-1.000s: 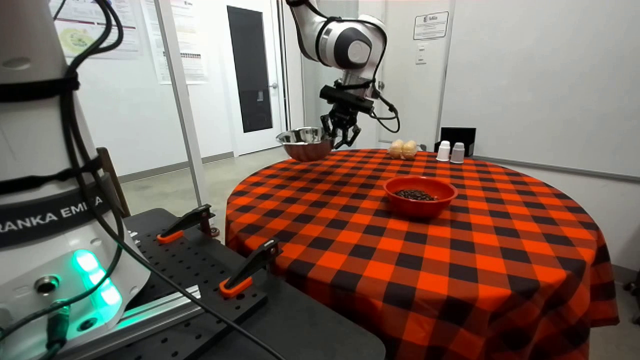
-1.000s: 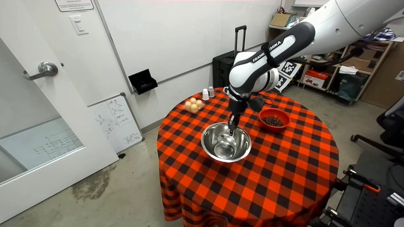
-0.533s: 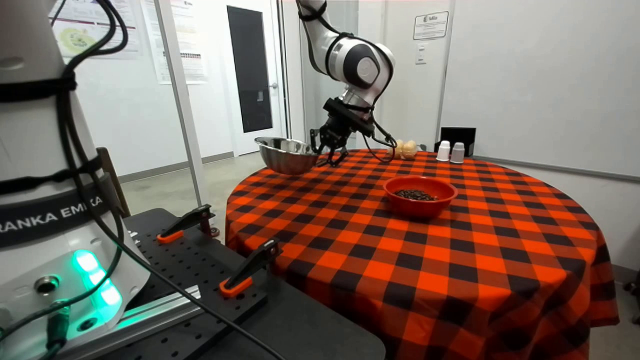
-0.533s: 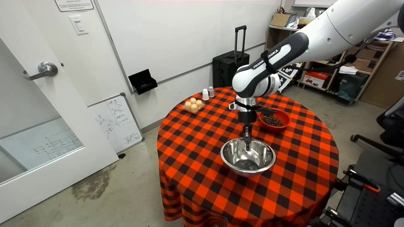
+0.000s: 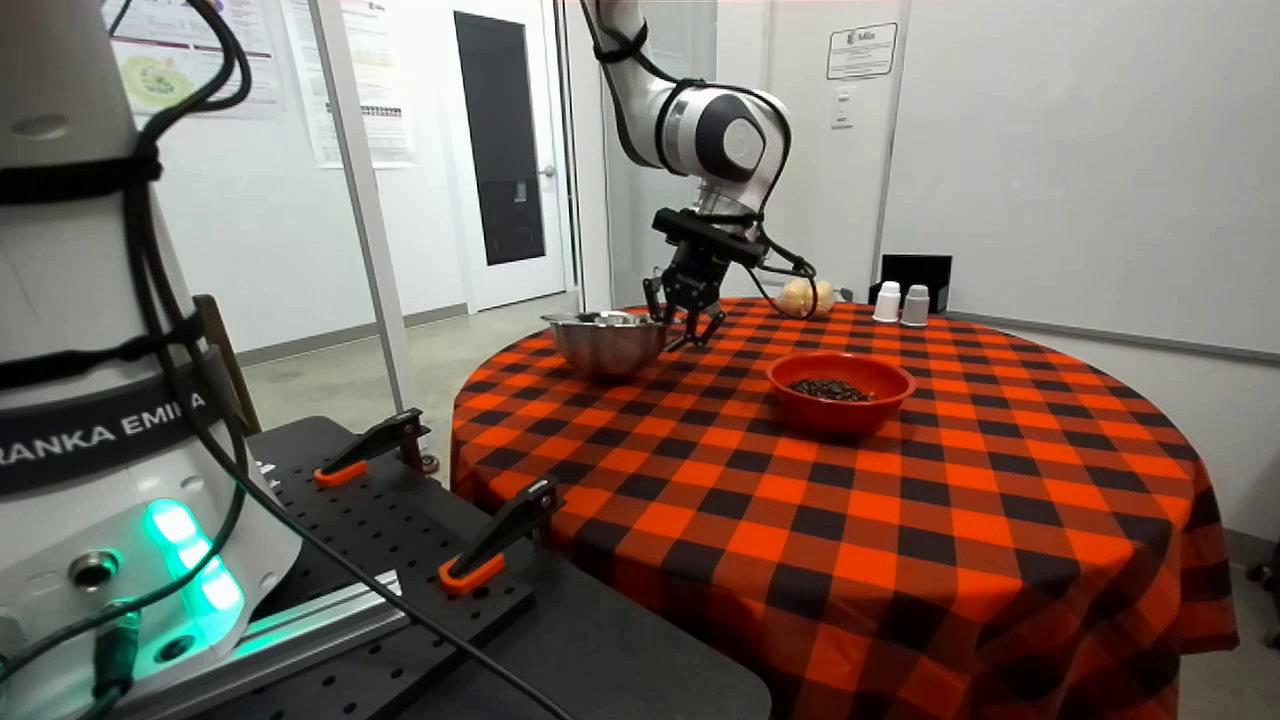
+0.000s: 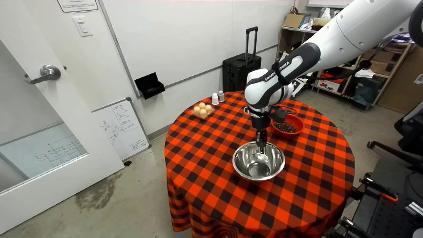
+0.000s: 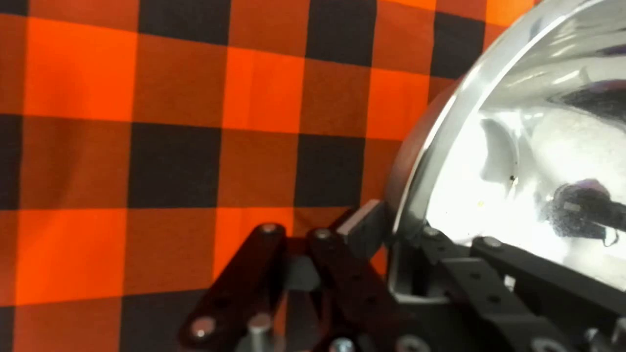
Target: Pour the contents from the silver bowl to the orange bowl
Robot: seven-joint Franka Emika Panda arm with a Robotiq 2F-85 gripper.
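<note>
Presently, the silver bowl point(image 5: 606, 350) is held near level, low over or on the checked surface point(image 6: 297, 198); in an exterior view the orange bowl point(image 5: 843, 418) is placed well apart from it, toward 3 o'clock. The tool point(image 7: 397, 239) is clamped on the silver bowl's rim, with one finger point(image 7: 369, 232) outside the wall and its mate inside. Such a rim pinch is presumably used because the body is too broad to be spanned. Dark bean-like contents point(image 6: 286, 127) are seen in the orange bowl, and no heap is seen in the silver one; pouring is therefore judged complete, and setting down the step in hand. A near-level attitude would suit a flat landing, and the gap between the bowls is read as room for release without a knock.

Not resolved: whether the base is touching the surface cannot be told from any view. In the wrist view the silver bowl is cut off at 3 o'clock and is filled with reflections; a small dark speck point(image 7: 513, 180) could be residue or a mirrored detail. In an exterior view only the inner finger point(image 6: 262, 150) is made out, at the rim's 12 o'clock, and the orange bowl's edge is covered near 11 o'clock by wrist hardware point(image 6: 279, 115).
</note>
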